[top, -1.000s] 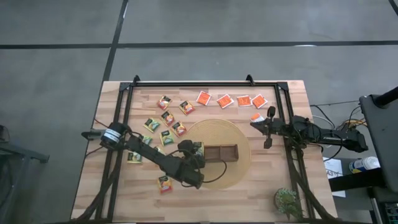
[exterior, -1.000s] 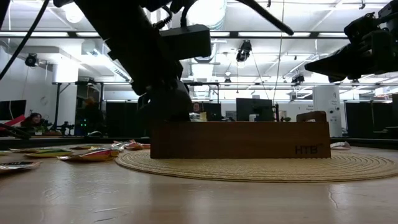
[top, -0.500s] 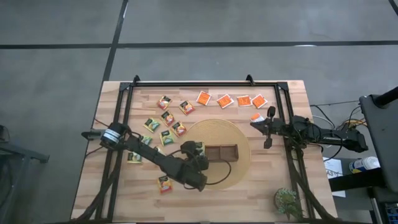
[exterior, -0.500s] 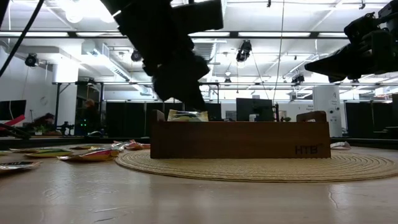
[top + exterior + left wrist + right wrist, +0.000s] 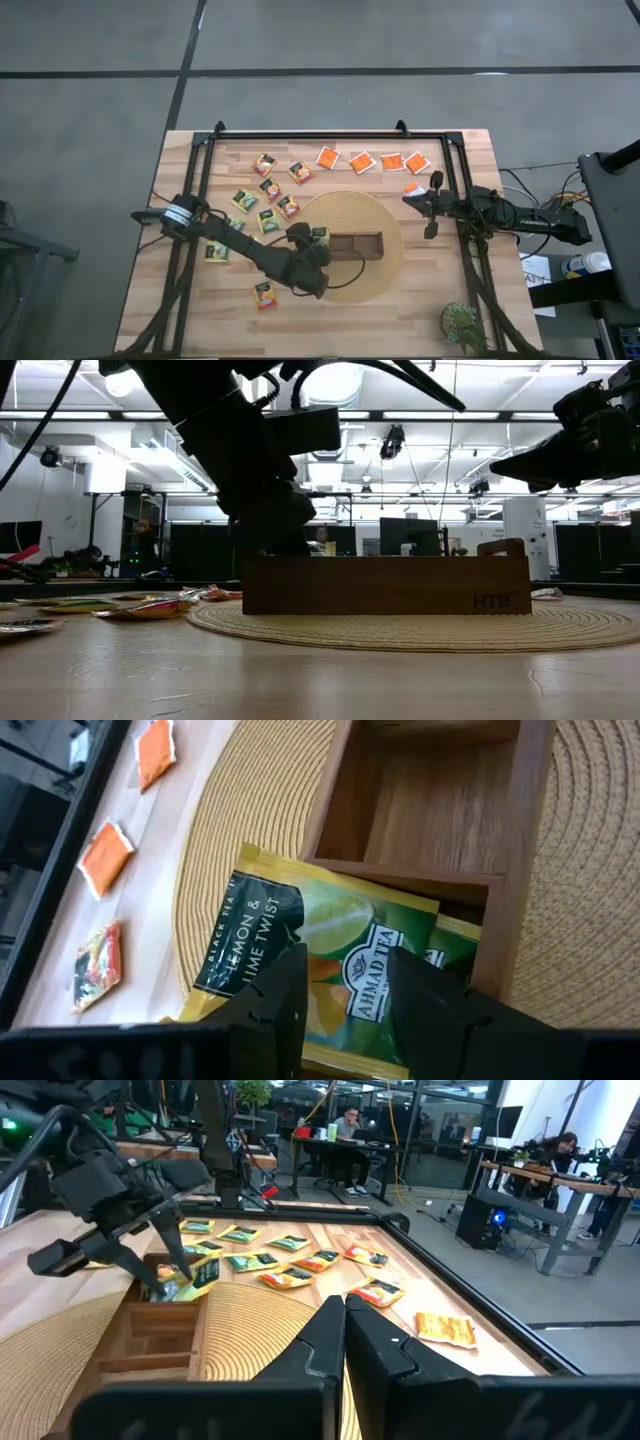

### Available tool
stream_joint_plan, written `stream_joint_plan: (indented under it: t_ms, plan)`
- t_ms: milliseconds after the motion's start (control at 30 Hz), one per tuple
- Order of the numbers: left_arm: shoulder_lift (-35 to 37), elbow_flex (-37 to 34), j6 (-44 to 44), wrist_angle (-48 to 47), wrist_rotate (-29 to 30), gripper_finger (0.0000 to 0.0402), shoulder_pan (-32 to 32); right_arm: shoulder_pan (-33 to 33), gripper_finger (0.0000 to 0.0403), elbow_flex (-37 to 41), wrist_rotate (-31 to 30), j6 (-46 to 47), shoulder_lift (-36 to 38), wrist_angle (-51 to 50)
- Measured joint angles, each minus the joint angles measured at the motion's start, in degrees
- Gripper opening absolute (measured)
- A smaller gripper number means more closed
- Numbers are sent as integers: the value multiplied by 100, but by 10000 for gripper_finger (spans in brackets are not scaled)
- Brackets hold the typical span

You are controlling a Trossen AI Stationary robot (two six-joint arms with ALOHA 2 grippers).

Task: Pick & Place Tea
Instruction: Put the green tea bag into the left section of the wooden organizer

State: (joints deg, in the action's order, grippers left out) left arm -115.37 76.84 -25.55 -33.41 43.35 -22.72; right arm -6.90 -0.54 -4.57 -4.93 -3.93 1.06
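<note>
One green-and-yellow sachet (image 5: 300, 960) lies loose beneath the fingers of our left gripper (image 5: 340, 990), poised over the left end compartment of the three-compartment wooden tray (image 5: 355, 244), where another green sachet (image 5: 455, 945) already lies. The tray sits on a round woven mat (image 5: 385, 225). Our right gripper (image 5: 343, 1342), clenched on nothing, waits above the table's right side. On the bare wood we count five bright orange sachets (image 5: 362, 161); the rest we cannot count surely
</note>
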Motion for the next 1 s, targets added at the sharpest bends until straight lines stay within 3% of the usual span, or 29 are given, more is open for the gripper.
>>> stream_joint_plan:
  t_ms: [733, 1000]
  plan:
    - [21, 494, -37, -429, 265, 135, -103, 0, 9, -1, 0, 0, 1, 0]
    - [541, 440, -419, -925, 434, 135, -96, -2, 9, -2, -1, 0, 1, 2]
